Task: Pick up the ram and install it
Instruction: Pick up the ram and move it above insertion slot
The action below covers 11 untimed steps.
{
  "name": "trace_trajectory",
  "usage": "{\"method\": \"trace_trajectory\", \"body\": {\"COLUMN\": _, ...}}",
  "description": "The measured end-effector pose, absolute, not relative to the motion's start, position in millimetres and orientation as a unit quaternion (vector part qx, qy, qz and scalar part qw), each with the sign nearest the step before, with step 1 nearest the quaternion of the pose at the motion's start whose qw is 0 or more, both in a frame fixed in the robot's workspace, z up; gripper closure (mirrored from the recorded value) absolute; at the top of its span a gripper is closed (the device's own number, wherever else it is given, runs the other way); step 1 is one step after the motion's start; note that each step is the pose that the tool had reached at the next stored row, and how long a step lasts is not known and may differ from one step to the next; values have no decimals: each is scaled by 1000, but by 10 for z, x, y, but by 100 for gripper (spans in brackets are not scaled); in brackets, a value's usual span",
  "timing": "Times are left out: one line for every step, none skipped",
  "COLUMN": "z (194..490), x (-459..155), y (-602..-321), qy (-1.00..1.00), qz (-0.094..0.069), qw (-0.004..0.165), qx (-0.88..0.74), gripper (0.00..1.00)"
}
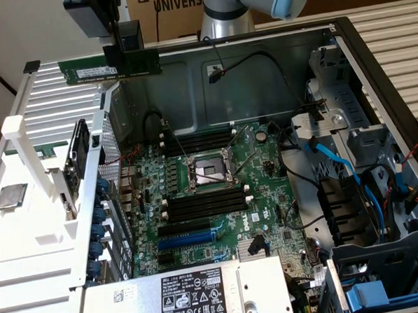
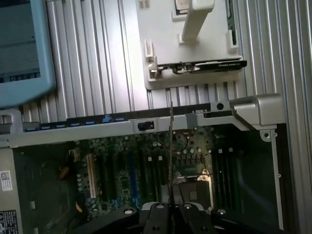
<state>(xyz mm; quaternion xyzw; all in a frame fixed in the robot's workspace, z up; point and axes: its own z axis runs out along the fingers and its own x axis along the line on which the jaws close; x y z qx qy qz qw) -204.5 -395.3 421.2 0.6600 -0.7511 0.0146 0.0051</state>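
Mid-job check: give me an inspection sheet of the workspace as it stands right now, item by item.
Surface: ribbed metal table carrying the open computer case.
Job's things: ram held level in the air, over the case's edge at the exterior view's left; black memory slots on the motherboard look empty.
Clutter: white fixture beside the case, with a square chip lying on it.
Grippers: hand shut on the ram, above the case.
Cables: blue cables at the exterior view's right; black cable along the case wall.
Surroundings: cardboard box beyond the case.
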Motion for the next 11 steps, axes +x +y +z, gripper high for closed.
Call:
{"method": "trace_trajectory", "body": {"z": 4212, "x": -2015, "y": -3953, "qy": -751, "qz": 15, "qw": 5, "qx": 660, "gripper": 87}}
{"method": "trace_trajectory", "body": {"z": 4212, "x": -1983, "y": -3953, "qy": -750, "qz": 15, "qw": 5, "qx": 661, "gripper": 87}}
{"method": "trace_trajectory", "body": {"z": 4211, "x": -1920, "y": -3953, "qy": -750, "qz": 15, "qw": 6, "qx": 661, "gripper": 87}}
{"method": "trace_trajectory", "body": {"z": 4209, "x": -1885, "y": -3953, "qy": -749, "qz": 16, "qw": 6, "qx": 662, "gripper": 87}}
{"method": "trace_trajectory", "body": {"z": 4205, "x": -1821, "y": -3953, "qy": -749, "qz": 17, "qw": 7, "qx": 663, "gripper": 87}}
{"method": "trace_trajectory", "body": {"z": 4202, "x": -1790, "y": -3953, "qy": -748, "qz": 17, "qw": 7, "qx": 663, "gripper": 87}}
{"method": "trace_trajectory", "body": {"z": 4200, "x": -1759, "y": -3953, "qy": -748, "qz": 17, "qw": 8, "qx": 664, "gripper": 87}}
{"method": "trace_trajectory", "body": {"z": 4197, "x": -1728, "y": -3953, "qy": -747, "qz": 18, "qw": 8, "qx": 664, "gripper": 87}}
{"method": "trace_trajectory", "body": {"z": 4193, "x": -1696, "y": -3953, "qy": -747, "qz": 18, "qw": 8, "qx": 665, "gripper": 87}}
{"method": "trace_trajectory", "body": {"z": 4189, "x": -1667, "y": -3953, "qy": -746, "qz": 19, "qw": 9, "qx": 666, "gripper": 87}}
{"method": "trace_trajectory", "body": {"z": 4185, "x": -1637, "y": -3953, "qy": -745, "qz": 19, "qw": 9, "qx": 666, "gripper": 87}}
